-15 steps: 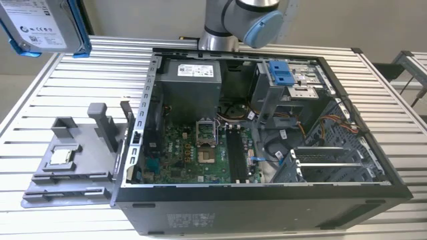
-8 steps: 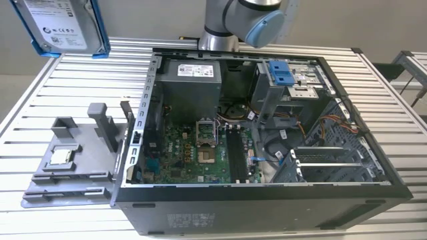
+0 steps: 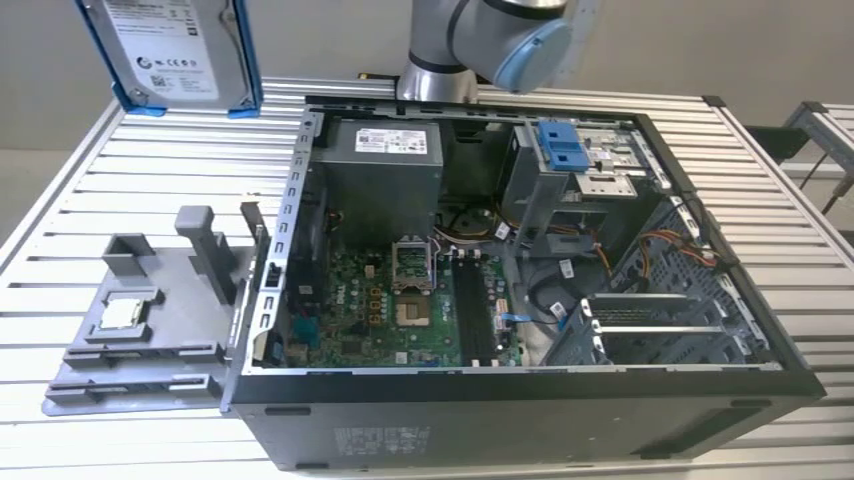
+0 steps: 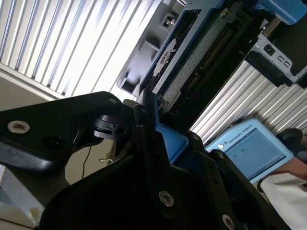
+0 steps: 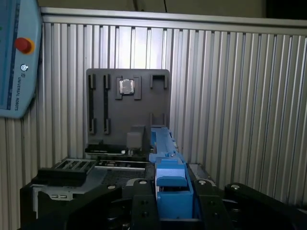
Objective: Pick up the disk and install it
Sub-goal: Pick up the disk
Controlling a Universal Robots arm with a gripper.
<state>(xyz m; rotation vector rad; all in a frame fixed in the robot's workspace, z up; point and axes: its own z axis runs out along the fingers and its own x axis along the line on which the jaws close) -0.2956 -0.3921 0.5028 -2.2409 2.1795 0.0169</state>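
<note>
The claw [image 5: 173, 187] is clamping on the disk [image 3: 171, 45]. In the first wrist view its two black fingers [image 5: 144, 196] are pressing on either side of the blue bracket [image 5: 165, 143] that frames the drive, with no gap showing. The second wrist view is showing the same hold, blue plastic pinched between the dark fingers and the disk's long edge running away from them.

In the exterior view the disk is hanging in the air, clear of the table [image 3: 160, 170]. It is standing on edge with its white label facing the camera, at that view's upper left and outside the case [image 3: 534, 415]. The arm [image 3: 494, 35] is rising behind the case. The grey tray [image 3: 100, 375] is lying beside the case with the chip [image 3: 123, 312] sitting in its pocket. The first wrist view is looking past the disk down onto that tray.

To my eye this is the carrying part of the job, with pickup done and nothing yet seated. The hold is on plastic, not on metal, so I would be watching for the bracket flexing or the drive swinging under the fingers. A slow, level carry looks wise. The case walls are standing tall and cables are crowding the inside near the blue latch [image 3: 566, 145]. The disk wants to be travelling high enough to clear the rim, and squared to the case before it is anywhere near those wires. I cannot tell from here how deep the fingers are reaching onto the bracket.
</note>
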